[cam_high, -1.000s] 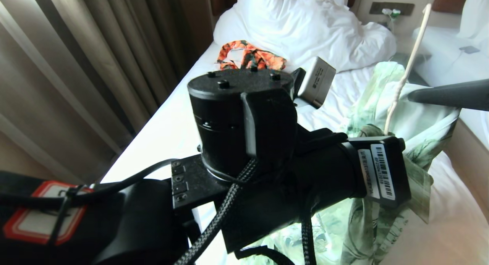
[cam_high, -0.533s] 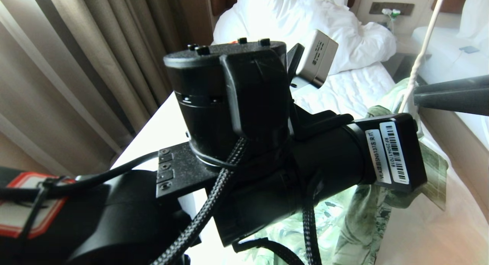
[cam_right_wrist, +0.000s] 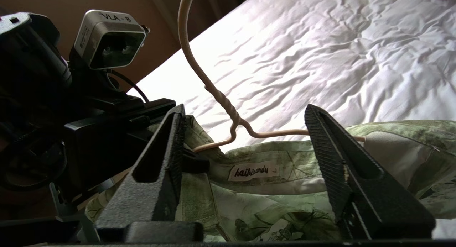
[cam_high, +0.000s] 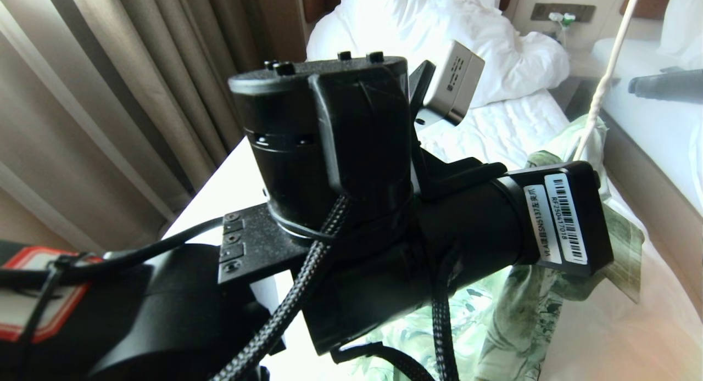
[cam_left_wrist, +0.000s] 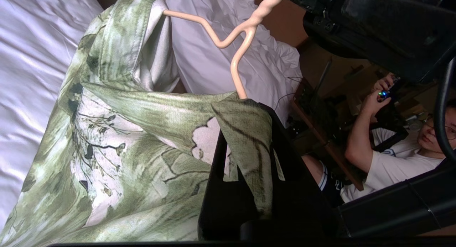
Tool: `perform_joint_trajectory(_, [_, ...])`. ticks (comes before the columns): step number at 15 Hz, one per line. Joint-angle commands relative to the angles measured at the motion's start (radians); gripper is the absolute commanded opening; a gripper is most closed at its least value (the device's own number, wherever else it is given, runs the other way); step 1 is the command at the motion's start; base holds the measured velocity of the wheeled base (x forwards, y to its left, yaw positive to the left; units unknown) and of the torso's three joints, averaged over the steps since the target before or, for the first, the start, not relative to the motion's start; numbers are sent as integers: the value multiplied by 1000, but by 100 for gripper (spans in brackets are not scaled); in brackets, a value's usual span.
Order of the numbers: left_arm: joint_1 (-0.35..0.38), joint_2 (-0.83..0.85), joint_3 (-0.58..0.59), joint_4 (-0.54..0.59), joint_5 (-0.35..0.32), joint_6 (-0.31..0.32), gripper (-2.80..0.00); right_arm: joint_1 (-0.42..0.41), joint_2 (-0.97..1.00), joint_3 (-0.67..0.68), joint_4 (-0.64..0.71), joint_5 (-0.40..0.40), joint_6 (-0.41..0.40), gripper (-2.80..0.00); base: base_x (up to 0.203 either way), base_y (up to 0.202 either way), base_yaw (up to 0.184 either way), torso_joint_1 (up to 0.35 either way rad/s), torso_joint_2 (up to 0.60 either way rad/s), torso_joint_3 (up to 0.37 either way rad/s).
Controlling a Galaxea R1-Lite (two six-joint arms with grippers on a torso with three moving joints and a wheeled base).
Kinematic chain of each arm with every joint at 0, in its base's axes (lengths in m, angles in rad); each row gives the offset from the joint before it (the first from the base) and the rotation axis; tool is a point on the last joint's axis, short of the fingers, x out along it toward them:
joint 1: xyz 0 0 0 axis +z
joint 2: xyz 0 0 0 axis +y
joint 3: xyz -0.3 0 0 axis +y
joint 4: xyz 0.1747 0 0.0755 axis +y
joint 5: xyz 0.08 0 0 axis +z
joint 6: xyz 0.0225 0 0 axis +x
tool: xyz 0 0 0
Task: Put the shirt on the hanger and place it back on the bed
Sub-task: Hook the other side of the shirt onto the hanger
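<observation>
The right gripper (cam_right_wrist: 245,147) is now gaping wide, having let go of the hanger (cam_high: 604,79) and risen a little; the left gripper (cam_left_wrist: 245,175) keeps pinching the shirt (cam_left_wrist: 135,140).

Beige curtains (cam_high: 137,95) hang at the window, and a seated person (cam_left_wrist: 392,158) holds a controller (cam_left_wrist: 383,95).
</observation>
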Motion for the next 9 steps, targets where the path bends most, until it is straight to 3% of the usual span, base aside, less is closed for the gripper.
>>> perform_joint_trajectory(1, [-5,-4,-1,-4,1,-2,-280,-7,31,-80,66,3,1,-280,0,0,0,0,0,0])
perform_joint_trajectory(4, [-5,-7,0,-1,2,-2,-280,-7,80,-144,128,-28,-3,-280,0,0,0,0,0,0])
perform_joint_trajectory(9, [-5,-7,-1,-1,2,0,-280,-26,155,-273,307,-222,-11,-280,0,0,0,0,0,0])
